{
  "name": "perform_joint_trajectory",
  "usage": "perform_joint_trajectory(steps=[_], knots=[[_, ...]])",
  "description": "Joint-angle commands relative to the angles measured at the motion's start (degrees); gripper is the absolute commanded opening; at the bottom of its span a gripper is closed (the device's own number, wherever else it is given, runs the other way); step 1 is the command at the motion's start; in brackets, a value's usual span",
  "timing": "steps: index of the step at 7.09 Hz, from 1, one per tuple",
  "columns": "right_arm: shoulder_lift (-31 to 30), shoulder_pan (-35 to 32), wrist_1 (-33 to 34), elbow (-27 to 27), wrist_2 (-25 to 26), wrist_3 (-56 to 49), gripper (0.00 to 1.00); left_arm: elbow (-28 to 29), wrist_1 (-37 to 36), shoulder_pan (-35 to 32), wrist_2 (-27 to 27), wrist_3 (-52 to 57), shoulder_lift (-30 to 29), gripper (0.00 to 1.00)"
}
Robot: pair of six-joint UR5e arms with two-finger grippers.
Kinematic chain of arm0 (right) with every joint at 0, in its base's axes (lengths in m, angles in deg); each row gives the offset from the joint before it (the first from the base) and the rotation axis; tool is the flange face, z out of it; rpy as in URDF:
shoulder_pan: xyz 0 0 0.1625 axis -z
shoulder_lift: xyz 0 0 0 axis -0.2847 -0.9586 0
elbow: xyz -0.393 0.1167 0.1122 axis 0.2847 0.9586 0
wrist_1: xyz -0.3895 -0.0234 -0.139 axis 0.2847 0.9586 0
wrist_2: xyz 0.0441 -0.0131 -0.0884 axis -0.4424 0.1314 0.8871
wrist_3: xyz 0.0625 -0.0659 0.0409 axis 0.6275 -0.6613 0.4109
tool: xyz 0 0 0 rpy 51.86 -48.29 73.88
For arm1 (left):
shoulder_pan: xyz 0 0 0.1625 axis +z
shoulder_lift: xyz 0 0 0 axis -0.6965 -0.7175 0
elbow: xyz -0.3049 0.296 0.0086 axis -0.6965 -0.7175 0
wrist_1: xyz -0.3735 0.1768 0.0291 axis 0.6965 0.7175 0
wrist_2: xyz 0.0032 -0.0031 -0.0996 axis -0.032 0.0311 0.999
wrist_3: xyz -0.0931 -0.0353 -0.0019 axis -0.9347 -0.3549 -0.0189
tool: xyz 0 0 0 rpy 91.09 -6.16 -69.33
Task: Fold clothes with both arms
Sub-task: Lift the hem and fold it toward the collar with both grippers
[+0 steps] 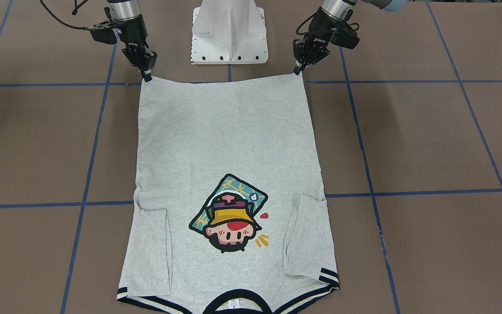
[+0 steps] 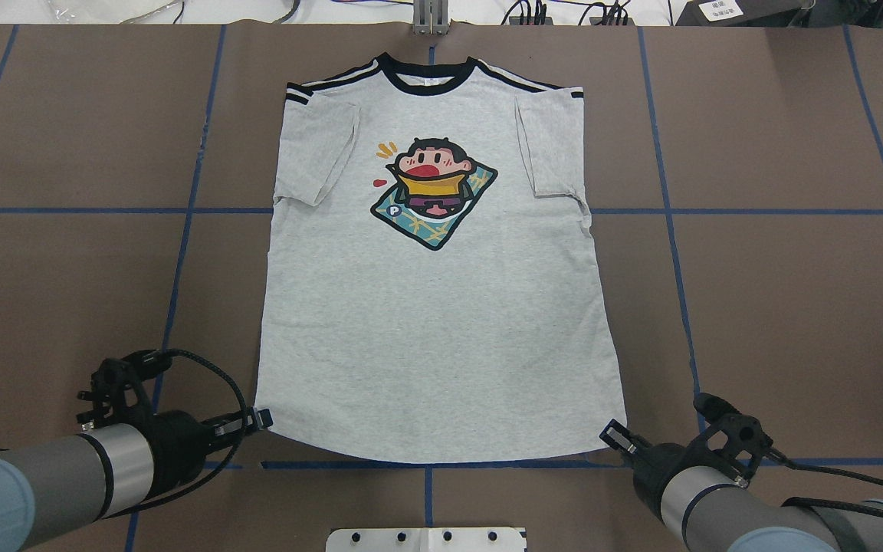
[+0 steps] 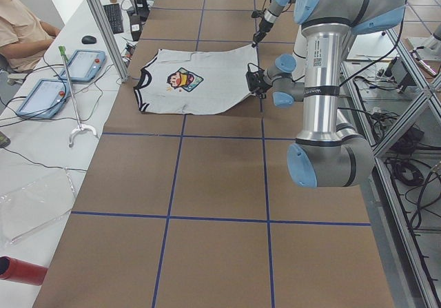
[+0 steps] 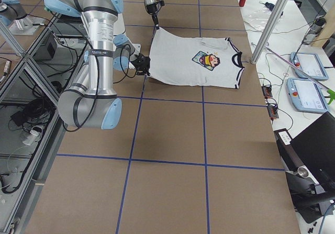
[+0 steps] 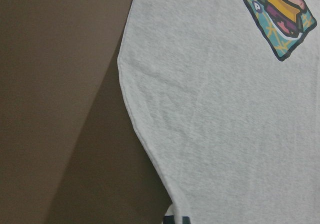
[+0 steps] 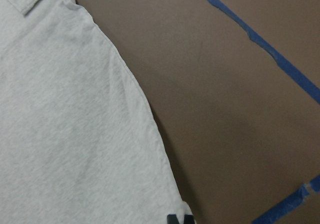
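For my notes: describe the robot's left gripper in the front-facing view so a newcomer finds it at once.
Start at the white pedestal base at the top centre; the grey T-shirt spreads below it. The left gripper pinches the hem corner on the view's right, while the right gripper takes the view's left corner.

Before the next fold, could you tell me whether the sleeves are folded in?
Folded in: both sleeves lie flat over the T-shirt front.

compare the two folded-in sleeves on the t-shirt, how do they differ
The sleeve on the robot's left lies slanted; the sleeve on the robot's right lies straight along the side. The left one tapers toward the hem; the right one keeps an even width. Both are folded inward, flat on the T-shirt front.
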Motion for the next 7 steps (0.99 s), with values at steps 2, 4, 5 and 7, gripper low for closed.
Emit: perform_joint_trajectory(steps=[2, 4, 5, 7], knots=[[3.7, -2.0, 26.4, -24.2, -7.9, -1.7, 0.00, -21.7, -19.4, -0.6, 11.6, 0.4, 3.6, 0.00], [16.7, -8.3, 35.0, -21.8, -12.5, -13.7, 0.00, -17.2, -22.2, -5.0, 14.6, 6.5, -4.5, 0.00], [23.8, -12.8, 35.1, -12.8, -12.5, -19.1, 0.00, -8.6, -22.1, -9.6, 14.6, 10.3, -10.8, 0.00], [29.5, -21.7, 31.5, -2.1, -15.0, -27.8, 0.00, 3.0, -21.9, -19.6, 15.3, 19.3, -18.9, 0.00]])
